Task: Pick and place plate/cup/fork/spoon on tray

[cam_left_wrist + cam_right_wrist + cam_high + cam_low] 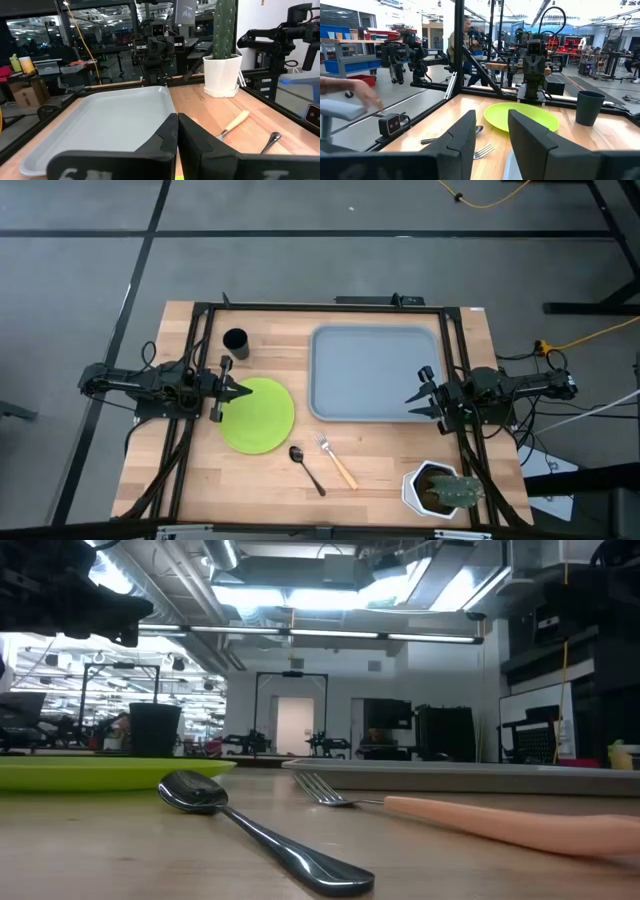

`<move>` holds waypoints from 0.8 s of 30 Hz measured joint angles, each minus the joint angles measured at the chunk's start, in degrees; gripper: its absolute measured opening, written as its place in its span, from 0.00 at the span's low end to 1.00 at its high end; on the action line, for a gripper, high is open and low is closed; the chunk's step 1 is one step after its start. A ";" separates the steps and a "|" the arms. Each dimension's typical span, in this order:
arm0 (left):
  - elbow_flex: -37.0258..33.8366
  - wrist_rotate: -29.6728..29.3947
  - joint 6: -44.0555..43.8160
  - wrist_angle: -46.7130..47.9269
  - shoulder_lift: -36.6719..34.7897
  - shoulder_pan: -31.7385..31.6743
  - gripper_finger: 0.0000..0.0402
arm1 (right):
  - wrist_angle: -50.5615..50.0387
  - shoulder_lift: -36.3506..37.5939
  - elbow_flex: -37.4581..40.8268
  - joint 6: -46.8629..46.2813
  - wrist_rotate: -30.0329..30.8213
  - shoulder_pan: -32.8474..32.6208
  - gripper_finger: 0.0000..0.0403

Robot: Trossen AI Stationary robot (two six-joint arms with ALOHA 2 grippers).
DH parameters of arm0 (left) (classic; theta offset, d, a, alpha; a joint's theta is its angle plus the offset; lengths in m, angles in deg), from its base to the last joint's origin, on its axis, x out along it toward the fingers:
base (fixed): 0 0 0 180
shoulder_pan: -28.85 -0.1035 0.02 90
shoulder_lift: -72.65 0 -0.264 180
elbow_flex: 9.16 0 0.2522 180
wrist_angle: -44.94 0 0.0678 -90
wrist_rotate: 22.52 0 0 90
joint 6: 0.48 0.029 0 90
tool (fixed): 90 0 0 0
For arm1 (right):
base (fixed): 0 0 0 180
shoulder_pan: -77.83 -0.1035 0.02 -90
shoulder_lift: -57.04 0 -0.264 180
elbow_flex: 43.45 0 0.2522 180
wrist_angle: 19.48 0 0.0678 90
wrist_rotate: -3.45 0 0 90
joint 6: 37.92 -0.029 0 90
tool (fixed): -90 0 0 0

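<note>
Workshop benches and racks are filling the background behind your wooden table, and a person's blurred hand is showing at the edge of the right wrist view, well clear of the arms.

Your left gripper is hovering over the back edge of the plate with its fingers pressed together and nothing between them. Your right gripper is sitting above the right side of the tray with its fingers parted a little, also holding nothing. Both arms are facing each other across the table, which reads as a waiting pose rather than a grasp.

Working outward from the left gripper: the lime-green plate is lying flat on the wood, just left of the tray and not touching it. The cup is standing upright beyond the plate, near the back left. The spoon and the fork are lying side by side on the front of the table, close but apart, handles angled toward the front right. The tray is sitting bare in the middle right.

You are looking at a task that appears not yet begun: all four items are off the tray. Expect the plate to be awkward, since it is lying flush on the wood with little rim to catch. A white pot with a cactus is standing at the front right corner; leave it alone.
</note>
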 joint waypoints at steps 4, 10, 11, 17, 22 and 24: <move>0.00 0.00 0.00 0.00 0.00 -0.02 0.00 | 0.00 0.00 0.00 -0.07 0.00 0.01 0.30; 0.00 0.02 -0.02 0.00 0.00 0.00 0.00 | 0.00 0.00 -0.01 -0.07 0.00 0.00 0.30; 0.00 0.00 0.00 0.00 0.02 -0.02 0.00 | 0.00 0.00 -0.01 0.00 0.00 0.00 0.30; 0.01 -1.24 4.58 0.00 0.01 -0.02 0.00 | 0.00 -0.02 -0.01 0.07 0.00 0.00 0.30; 0.00 -2.12 8.42 -0.02 0.00 -0.02 0.00 | 0.07 -0.02 0.01 0.18 0.03 0.02 0.30; 0.02 -2.12 7.37 -0.31 0.02 -0.02 0.00 | 1.17 -0.02 -0.01 1.30 1.71 0.00 0.30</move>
